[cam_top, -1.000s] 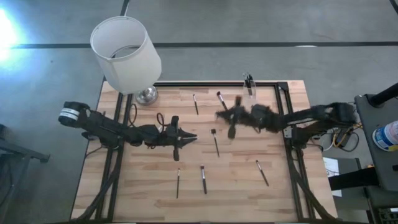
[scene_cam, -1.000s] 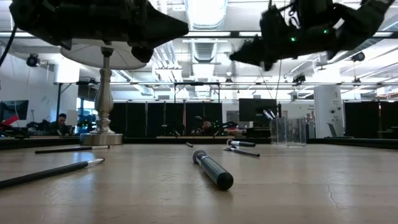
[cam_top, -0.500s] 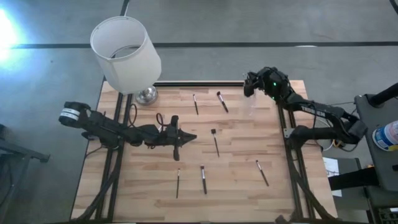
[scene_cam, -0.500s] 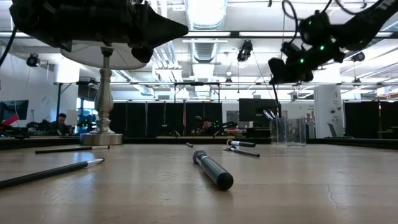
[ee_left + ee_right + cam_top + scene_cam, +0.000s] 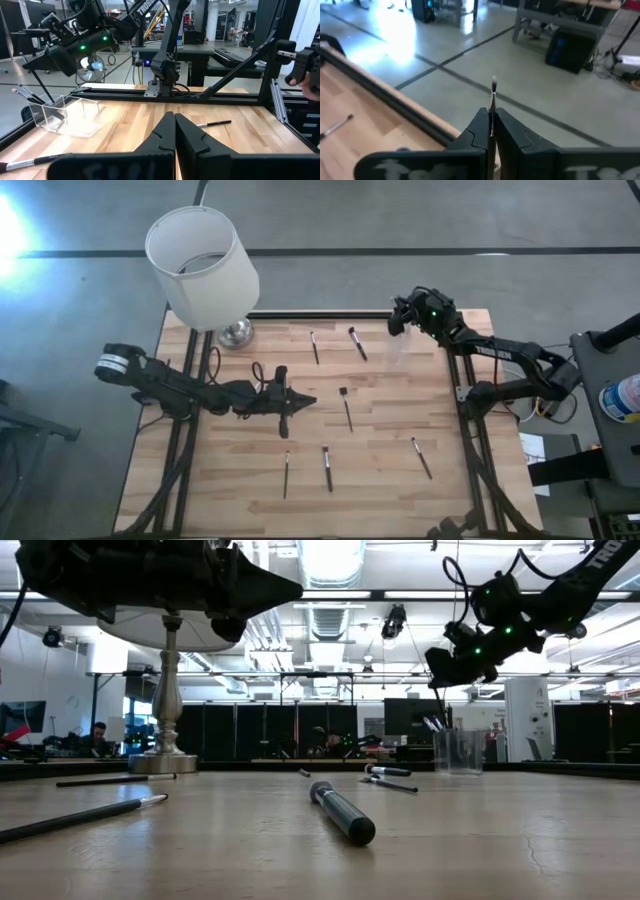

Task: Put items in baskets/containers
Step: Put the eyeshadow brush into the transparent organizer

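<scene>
Pinching a brush (image 5: 493, 95) above the table's (image 5: 400, 470) far edge.

A hard white glare is seen at nine to ten o'clock on the floor (image 5: 12, 225) in the high view, while the wooden table (image 5: 380, 470) is evenly lit with faint shadows. In the low view, ceiling lights (image 5: 330, 560) blaze at twelve o'clock, arms are silhouetted, and the nearest brush (image 5: 342, 813) is softly blurred. A sunlit patch is washed out in the right wrist view.
</scene>
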Action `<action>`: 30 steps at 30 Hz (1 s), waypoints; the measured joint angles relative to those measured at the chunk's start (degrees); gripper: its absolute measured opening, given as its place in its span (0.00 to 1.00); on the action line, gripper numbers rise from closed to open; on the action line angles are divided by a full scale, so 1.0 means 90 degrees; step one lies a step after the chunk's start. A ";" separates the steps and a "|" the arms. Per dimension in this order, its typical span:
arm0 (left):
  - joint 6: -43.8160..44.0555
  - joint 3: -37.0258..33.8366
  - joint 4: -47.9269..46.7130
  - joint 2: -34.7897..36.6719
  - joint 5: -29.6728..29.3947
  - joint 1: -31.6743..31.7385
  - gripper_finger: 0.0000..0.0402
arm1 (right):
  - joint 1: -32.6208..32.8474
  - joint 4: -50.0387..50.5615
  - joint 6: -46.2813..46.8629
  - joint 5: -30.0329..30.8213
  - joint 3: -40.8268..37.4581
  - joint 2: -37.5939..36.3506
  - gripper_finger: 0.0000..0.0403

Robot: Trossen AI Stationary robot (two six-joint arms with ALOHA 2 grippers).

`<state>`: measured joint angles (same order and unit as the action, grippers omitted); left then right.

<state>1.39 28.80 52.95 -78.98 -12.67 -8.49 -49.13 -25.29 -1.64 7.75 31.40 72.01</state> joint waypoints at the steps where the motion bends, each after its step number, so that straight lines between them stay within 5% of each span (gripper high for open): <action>1: 0.0000 0.0000 0.0000 0.0000 -0.0002 0.0000 0.00 | -0.0007 -0.0101 -0.0011 0.0012 0.0000 -0.0022 0.03; 13: 0.0017 0.0000 -0.0002 0.0000 -0.0002 0.0000 0.00 | -0.0274 -0.0388 -0.0064 0.0019 0.0114 0.0006 0.03; 30: 0.0087 0.0000 -0.0051 0.0000 -0.0003 0.0000 0.00 | -0.0772 -0.1048 -0.0152 0.0013 0.0122 0.1401 0.03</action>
<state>2.17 28.80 52.49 -78.98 -12.69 -8.49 -56.07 -34.72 -3.01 7.87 32.50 84.62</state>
